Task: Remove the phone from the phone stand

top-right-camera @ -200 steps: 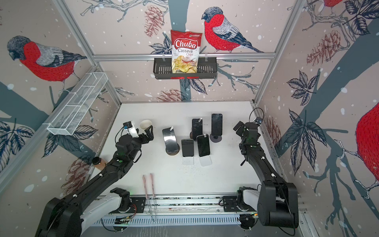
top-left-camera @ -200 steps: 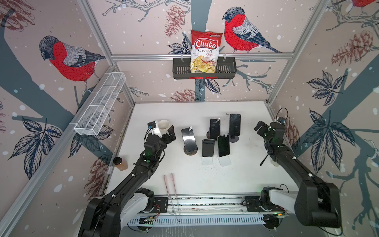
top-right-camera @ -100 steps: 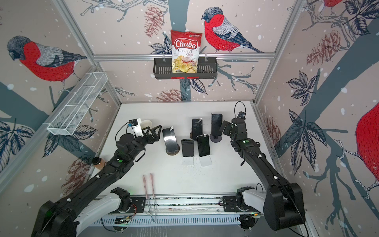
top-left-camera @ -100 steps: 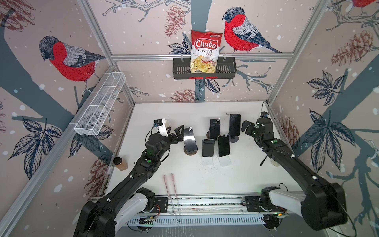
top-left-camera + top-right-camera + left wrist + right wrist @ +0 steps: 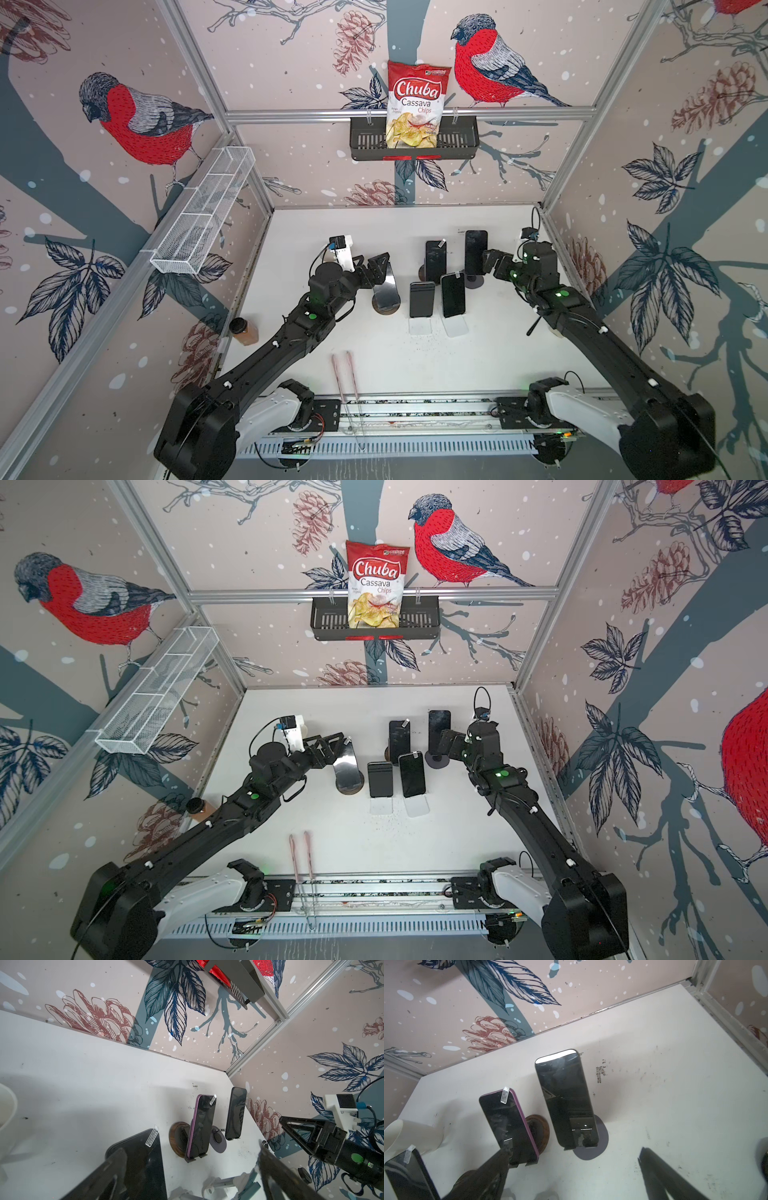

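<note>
Left claw (image 5: 376,265) is spread wide and holding nothing, right at the top edge of the left phone (image 5: 388,286), which leans on its round wooden stand (image 5: 385,307). A finger (image 5: 113,1171) overlaps the glass in the left wrist view, but contact I can't call from here. Right claw (image 5: 488,261) is wide open and empty as well, just beside the right phone (image 5: 566,1099), which stands upright on its purple stand (image 5: 601,1148) at the back, while between the two a purple phone (image 5: 202,1126) stands propped, apart from both claws.
</note>
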Controlling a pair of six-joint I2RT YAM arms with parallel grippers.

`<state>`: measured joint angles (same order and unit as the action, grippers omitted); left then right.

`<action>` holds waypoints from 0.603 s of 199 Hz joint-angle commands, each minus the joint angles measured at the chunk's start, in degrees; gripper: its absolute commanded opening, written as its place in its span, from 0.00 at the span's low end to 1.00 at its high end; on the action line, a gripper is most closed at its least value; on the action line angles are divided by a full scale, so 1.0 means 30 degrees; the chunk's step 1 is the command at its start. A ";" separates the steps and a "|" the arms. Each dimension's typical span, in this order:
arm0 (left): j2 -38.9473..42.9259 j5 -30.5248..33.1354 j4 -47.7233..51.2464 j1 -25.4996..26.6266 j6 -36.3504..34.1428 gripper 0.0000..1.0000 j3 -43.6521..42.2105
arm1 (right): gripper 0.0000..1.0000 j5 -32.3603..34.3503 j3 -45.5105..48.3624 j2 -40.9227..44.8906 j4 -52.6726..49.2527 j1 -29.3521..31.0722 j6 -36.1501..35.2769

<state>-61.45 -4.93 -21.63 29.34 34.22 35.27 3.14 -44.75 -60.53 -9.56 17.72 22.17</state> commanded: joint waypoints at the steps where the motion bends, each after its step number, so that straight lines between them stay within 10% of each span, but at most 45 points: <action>1: -0.0438 -0.0590 -0.0250 0.0275 -0.0235 0.98 0.0556 | 0.99 -0.0089 0.0273 0.0530 -0.0138 0.0784 -0.0418; 120: -0.0948 -0.1224 -0.0837 0.0561 0.0076 0.98 0.1046 | 0.99 0.0123 0.3311 0.2899 0.1395 0.5160 0.0150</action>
<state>-63.61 -7.70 -21.67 30.87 34.11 37.67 2.66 -36.71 -51.96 -9.08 31.31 19.99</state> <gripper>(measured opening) 0.977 0.993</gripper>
